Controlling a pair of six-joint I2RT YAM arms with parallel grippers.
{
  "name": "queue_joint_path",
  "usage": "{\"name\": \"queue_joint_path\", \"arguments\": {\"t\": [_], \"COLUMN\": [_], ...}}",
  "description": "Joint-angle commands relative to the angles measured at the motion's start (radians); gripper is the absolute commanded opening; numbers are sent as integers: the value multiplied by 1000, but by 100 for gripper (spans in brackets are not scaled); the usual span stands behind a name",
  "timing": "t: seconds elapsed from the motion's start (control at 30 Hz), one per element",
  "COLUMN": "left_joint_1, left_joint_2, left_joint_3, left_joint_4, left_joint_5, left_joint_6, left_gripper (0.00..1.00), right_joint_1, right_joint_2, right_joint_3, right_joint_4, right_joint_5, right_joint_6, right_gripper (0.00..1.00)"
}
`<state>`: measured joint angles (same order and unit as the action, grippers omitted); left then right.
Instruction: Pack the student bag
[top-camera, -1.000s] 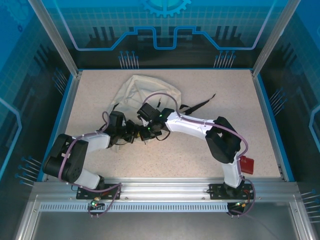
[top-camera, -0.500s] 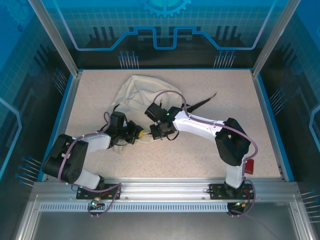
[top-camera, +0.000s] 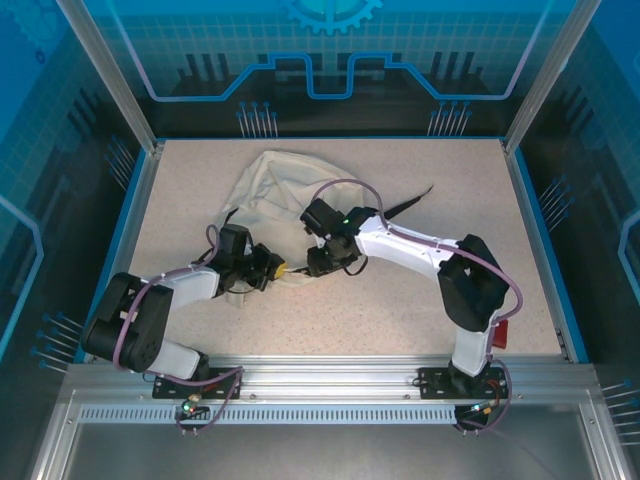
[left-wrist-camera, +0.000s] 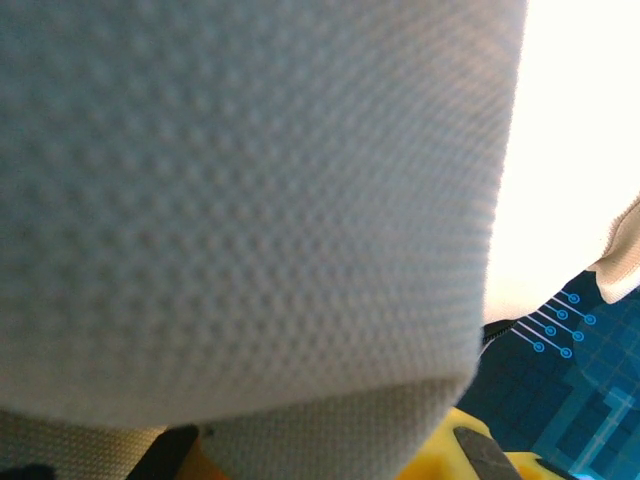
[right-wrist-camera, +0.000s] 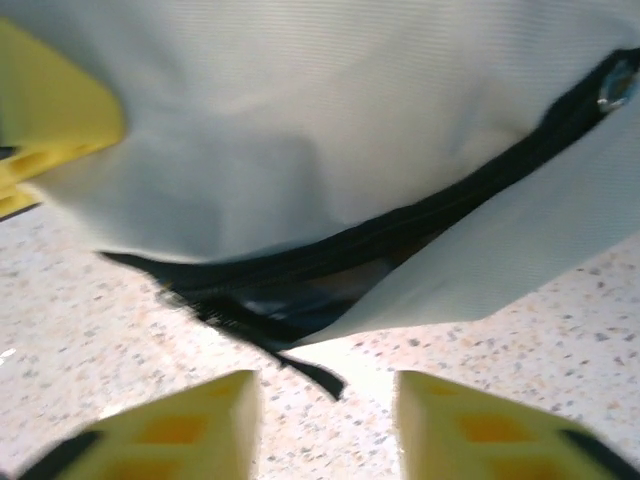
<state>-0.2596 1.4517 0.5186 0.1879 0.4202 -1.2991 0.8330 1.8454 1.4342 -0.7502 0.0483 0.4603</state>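
Observation:
The student bag (top-camera: 272, 190), cream fabric with black zip trim, lies crumpled at the table's middle. My left gripper (top-camera: 274, 268) is shut on the bag's near edge; in the left wrist view its woven fabric (left-wrist-camera: 250, 200) drapes over the yellow fingers (left-wrist-camera: 445, 440). My right gripper (top-camera: 318, 264) stands open just right of the left one, nothing between its fingertips (right-wrist-camera: 225, 415), only bare table. Right ahead of it gapes the bag's black zip opening (right-wrist-camera: 370, 250), slightly parted with a dark inside. A black strap (top-camera: 400, 207) trails right from the bag.
A red object (top-camera: 497, 332) lies near the right arm's base, partly covered by the arm. The speckled table (top-camera: 400, 300) is ringed by a blue rim (top-camera: 535, 235) and dark walls with blue circuit patterns. The left gripper's yellow finger (right-wrist-camera: 50, 110) shows at the right wrist view's upper left.
My right gripper has opened and drawn back to the right, away from the left gripper and the bag's near edge. The left gripper has kept its grip and hardly moved.

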Motion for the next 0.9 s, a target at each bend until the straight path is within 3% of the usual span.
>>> {"name": "queue_joint_path", "arguments": {"t": [0.0,0.1,0.23,0.4,0.57,0.73,0.87], "left_joint_1": [7,6,7,6,6,6,4], "left_joint_2": [-16,-16,-13,-12,-10,-7,-2], "left_joint_3": [8,9,10,12,12,14,11], "left_joint_4": [-28,-28,-26,-21,-21,-16,-4], "left_joint_5": [5,6,7,9,12,15,16], "left_joint_6": [29,29,29,24,26,25,21], "left_gripper": [0,0,0,0,0,0,0], "right_joint_1": [9,3,4,5,5,15,43], "right_joint_2": [-8,24,42,80,94,82,59], "right_joint_3": [15,27,27,31,36,37,35], "right_joint_4": [-2,-3,-1,-3,3,-3,38], "right_joint_5": [-62,-86,-150,-146,-151,-198,-281], "right_joint_6": [-85,-120,-151,-157,-161,-143,-80], "right_gripper": [59,65,65,60,43,4,0]}}
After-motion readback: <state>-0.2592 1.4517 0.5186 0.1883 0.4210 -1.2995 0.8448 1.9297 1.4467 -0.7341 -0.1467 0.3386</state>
